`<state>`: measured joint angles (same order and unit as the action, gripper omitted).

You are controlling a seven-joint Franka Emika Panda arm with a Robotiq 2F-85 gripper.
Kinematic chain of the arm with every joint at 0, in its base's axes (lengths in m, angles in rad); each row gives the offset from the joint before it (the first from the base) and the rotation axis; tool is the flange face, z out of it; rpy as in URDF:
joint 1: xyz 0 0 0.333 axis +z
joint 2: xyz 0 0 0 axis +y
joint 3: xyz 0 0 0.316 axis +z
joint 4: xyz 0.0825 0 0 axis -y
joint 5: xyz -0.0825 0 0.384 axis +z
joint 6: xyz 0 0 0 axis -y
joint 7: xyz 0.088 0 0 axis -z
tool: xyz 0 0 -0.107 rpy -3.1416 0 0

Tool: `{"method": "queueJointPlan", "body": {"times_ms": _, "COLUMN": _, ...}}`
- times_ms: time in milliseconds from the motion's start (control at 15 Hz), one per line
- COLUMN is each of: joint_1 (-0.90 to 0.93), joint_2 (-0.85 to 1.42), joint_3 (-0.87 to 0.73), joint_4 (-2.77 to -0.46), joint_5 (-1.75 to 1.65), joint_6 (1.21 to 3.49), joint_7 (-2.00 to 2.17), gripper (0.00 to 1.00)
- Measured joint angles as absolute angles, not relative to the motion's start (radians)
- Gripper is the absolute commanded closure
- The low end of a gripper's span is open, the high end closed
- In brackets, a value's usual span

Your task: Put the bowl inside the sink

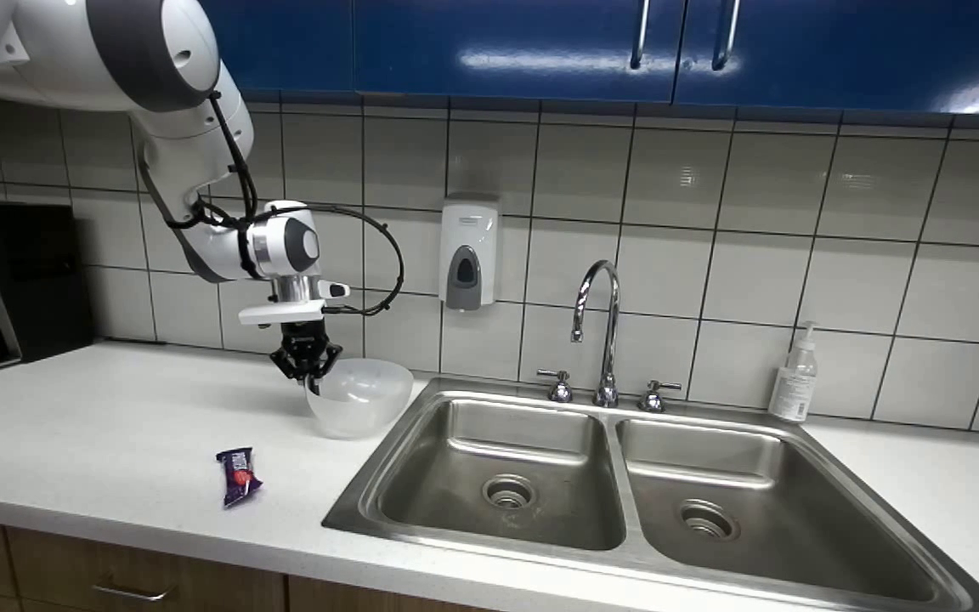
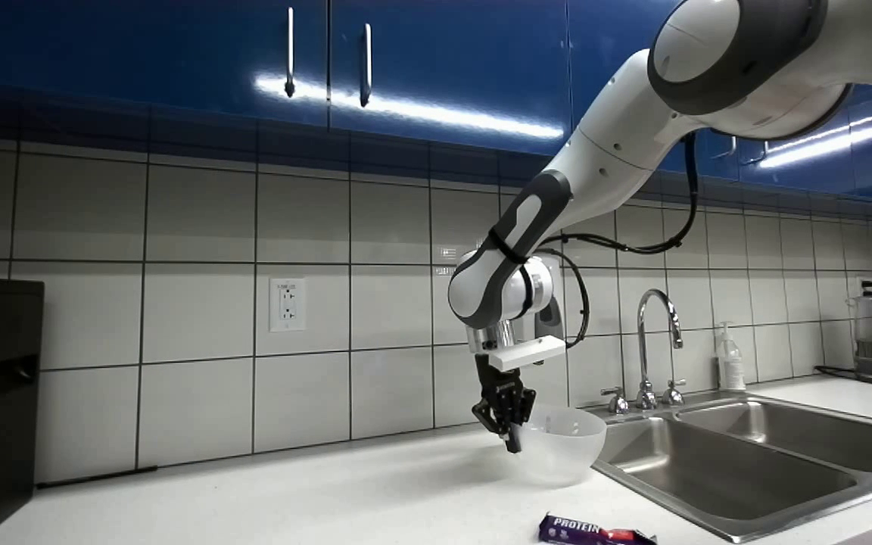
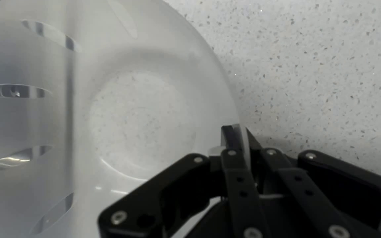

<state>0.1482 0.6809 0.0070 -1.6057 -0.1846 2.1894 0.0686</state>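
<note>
The bowl [image 1: 368, 401] is translucent whitish plastic and sits at the left edge of the sink [image 1: 557, 510]. It also shows in an exterior view [image 2: 566, 458] and fills the left of the wrist view [image 3: 144, 109]. My gripper [image 1: 313, 385] is shut on the bowl's left wall, one finger inside and one outside; this shows in the wrist view [image 3: 238, 132] and in an exterior view [image 2: 512, 445]. The bowl is upright or slightly tilted, at counter height; I cannot tell whether it touches the counter. The steel double-basin sink also shows in an exterior view [image 2: 724, 465].
A purple wrapped bar [image 1: 240, 477] lies on the counter in front of the bowl. A chrome faucet [image 1: 611, 340] stands behind the sink, with a soap bottle [image 1: 794, 382] at the back right. A wall dispenser [image 1: 469, 252] hangs above. A black coffee machine [image 1: 31, 280] stands at the far left.
</note>
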Motion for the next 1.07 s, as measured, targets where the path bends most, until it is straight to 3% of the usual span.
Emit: {"method": "queueJointPlan", "body": {"times_ms": 1067, "joint_1": 0.149, "joint_2": 0.533, "joint_3": -0.024, "joint_4": -1.793, "joint_5": -0.199, "joint_6": 2.238, "joint_7": 0.125, "gripper": 0.98}}
